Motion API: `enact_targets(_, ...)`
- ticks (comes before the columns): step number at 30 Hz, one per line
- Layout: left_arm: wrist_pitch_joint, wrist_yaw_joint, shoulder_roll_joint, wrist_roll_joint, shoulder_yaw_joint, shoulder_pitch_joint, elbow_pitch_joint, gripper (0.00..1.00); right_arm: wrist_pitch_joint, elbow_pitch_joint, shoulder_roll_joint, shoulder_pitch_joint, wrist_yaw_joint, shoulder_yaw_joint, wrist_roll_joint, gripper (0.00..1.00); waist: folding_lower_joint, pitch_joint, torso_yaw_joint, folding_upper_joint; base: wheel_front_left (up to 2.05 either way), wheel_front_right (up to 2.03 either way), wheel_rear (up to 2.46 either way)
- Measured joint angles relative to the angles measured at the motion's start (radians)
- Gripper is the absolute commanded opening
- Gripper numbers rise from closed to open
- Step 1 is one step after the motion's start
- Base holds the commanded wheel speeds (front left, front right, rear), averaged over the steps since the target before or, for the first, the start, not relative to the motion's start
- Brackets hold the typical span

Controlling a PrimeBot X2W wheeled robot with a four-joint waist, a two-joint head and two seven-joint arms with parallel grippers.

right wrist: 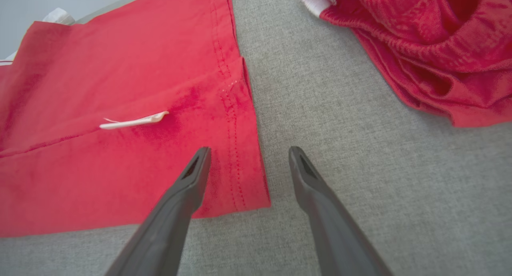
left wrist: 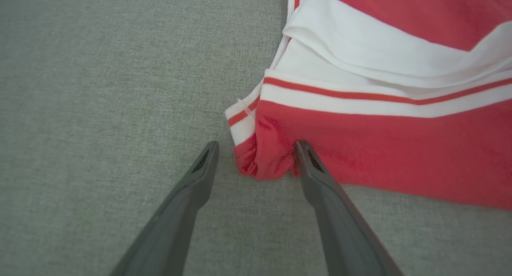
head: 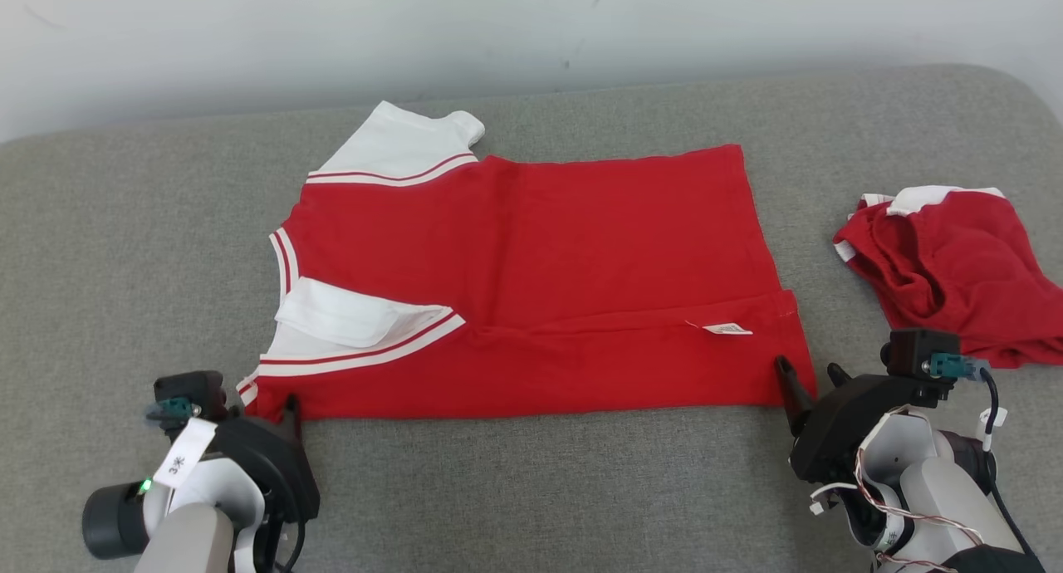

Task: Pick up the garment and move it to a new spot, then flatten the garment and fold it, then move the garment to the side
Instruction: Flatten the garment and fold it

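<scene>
At the lower left of the head view, the left gripper (head: 278, 403) sits at the garment's (head: 531, 291) near edge. The left wrist view adds detail: the fingers are spread, with the bunched red corner (left wrist: 264, 160) between them and not clamped. The garment lies flat across the middle of the grey cushion (head: 540, 490), white sleeves toward frame left and a small label (head: 729, 330) at its lower right. At lower right the right gripper (head: 807, 367) is also spread. Its wrist view shows one finger (right wrist: 188, 188) over the hem and the other over bare cushion. A crumpled second garment (head: 955, 266) lies apart at the right edge. Bare cushion runs along the bottom and far left.
</scene>
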Motion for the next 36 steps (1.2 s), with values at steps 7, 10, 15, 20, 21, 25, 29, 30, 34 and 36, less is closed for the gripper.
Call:
enact_targets(7,0.003,0.0,-0.015,0.0,0.002,-0.029,0.026,0.36,0.002,0.038,0.001,-0.028,0.0,0.009,0.0,1.0,0.0,0.019,0.011,0.0,0.0,0.0,0.0)
enact_targets(10,0.003,0.0,-0.016,0.0,0.007,-0.033,0.032,0.42,0.011,0.045,0.001,-0.028,0.002,0.016,0.0,1.0,0.0,0.021,0.013,0.0,0.0,0.0,0.0)
enact_targets(15,0.004,0.0,-0.017,0.0,0.014,-0.035,0.046,0.0,0.023,0.066,-0.002,-0.036,0.002,0.021,0.0,0.0,0.0,0.022,0.014,0.0,0.0,0.0,0.0)
enact_targets(20,0.004,0.0,-0.021,-0.001,0.015,-0.036,0.058,0.0,0.029,0.071,-0.001,-0.036,0.01,0.023,0.0,0.0,0.0001,0.016,0.014,0.0,0.0,0.0,0.0)
enact_targets(21,0.004,0.0,-0.022,-0.002,0.015,-0.036,0.06,0.0,0.029,0.072,-0.001,-0.036,0.01,0.023,0.0,0.0,0.0,0.013,0.014,0.0,0.0,0.0,0.0)
enact_targets(25,-0.002,0.0,-0.024,-0.003,0.015,-0.031,0.062,0.0,0.028,0.069,-0.001,-0.017,0.01,0.02,0.001,0.0,0.0,-0.003,0.013,0.0001,0.0,0.0,0.0)
enact_targets(29,-0.021,-0.001,-0.026,-0.003,0.01,-0.004,0.049,0.0,0.027,0.048,-0.004,0.024,0.017,0.012,0.009,0.0,0.0,-0.021,0.013,0.0,0.0,0.0,0.0)
enact_targets(30,-0.024,-0.002,-0.026,-0.003,0.008,0.011,0.041,0.0,0.027,0.039,-0.007,0.04,0.021,0.01,0.01,0.0,0.0,-0.027,0.013,0.0001,0.0,0.0,0.0)
enact_targets(34,-0.039,-0.018,-0.027,-0.008,-0.004,0.081,-0.004,0.0,0.028,0.005,-0.021,0.109,0.036,-0.002,0.027,0.0,0.0,-0.051,0.015,0.0001,0.0,0.0,0.0)
enact_targets(36,-0.047,-0.024,-0.027,-0.012,-0.006,0.122,-0.034,0.0,0.031,-0.017,-0.028,0.146,0.038,-0.011,0.034,0.0,-0.0001,-0.063,0.016,0.0,0.0,0.0,0.0)
